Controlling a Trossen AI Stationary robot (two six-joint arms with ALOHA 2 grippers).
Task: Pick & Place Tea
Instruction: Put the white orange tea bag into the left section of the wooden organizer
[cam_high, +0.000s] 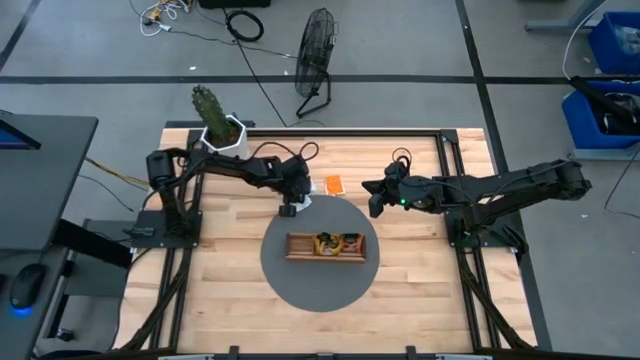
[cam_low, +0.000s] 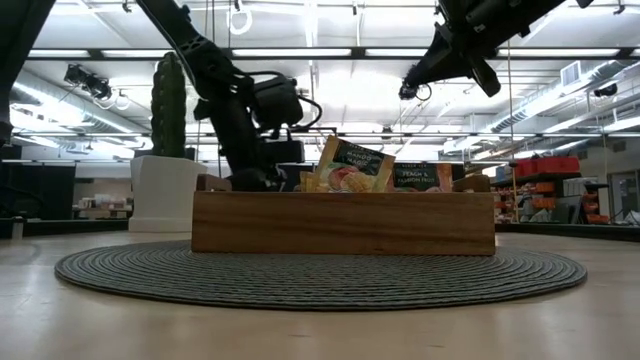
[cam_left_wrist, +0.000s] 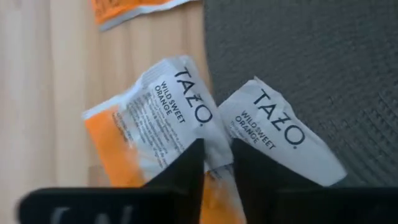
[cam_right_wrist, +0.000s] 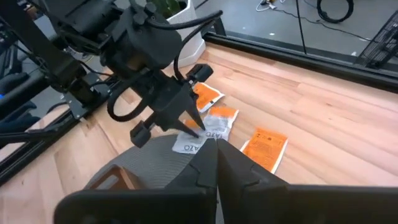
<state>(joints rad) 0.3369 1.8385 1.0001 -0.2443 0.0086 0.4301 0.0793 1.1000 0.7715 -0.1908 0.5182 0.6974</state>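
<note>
Down low, the left pincer (cam_left_wrist: 217, 163) is closing on an orange-and-white Tazo sachet (cam_left_wrist: 163, 127); right pincer (cam_right_wrist: 217, 163) together.

The high view looks straight down on the whole worktop (cam_high: 420, 290), while the low view sits at worktop level, close to the round mat (cam_low: 320, 275) and facing the room. Each wrist view looks past its arm's own fingers; both share the orange sachets (cam_right_wrist: 214, 121) beside the mat.
</note>
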